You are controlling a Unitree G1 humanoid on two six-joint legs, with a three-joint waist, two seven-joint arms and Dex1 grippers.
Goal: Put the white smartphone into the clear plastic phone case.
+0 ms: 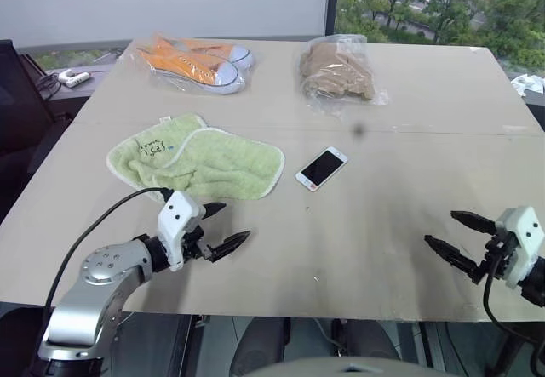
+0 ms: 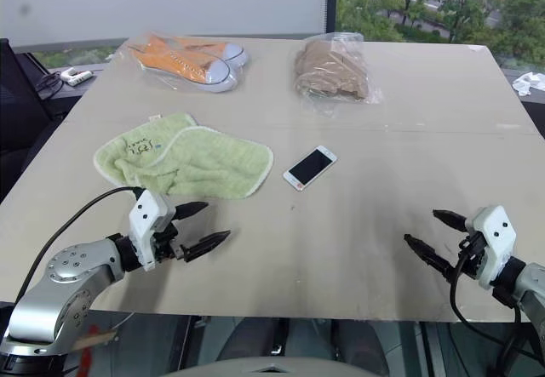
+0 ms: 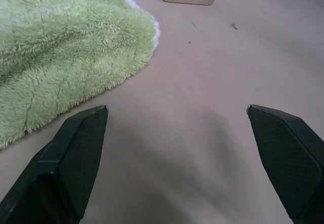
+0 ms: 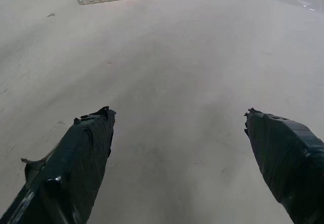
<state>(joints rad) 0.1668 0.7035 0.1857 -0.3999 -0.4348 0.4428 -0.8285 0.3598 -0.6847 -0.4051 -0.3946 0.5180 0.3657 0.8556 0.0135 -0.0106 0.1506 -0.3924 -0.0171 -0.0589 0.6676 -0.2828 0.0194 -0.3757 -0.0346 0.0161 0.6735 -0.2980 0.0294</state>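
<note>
I see the white smartphone with its black glossy screen [image 1: 321, 168] lying flat, face up, near the middle of the beige tabletop [image 1: 409, 224], just beside the rumpled light-green fleece towel [image 1: 197, 157] on its left. I cannot make out the clear plastic case. Across the far side lie orange sneakers in a clear bag [image 1: 194, 60] and a tan item in a crinkly bag [image 1: 338, 72]. My left gripper [image 1: 226, 228] and right gripper [image 1: 447, 234] hover over the near edge, well apart from the phone, jaws spread wide and empty.
</note>
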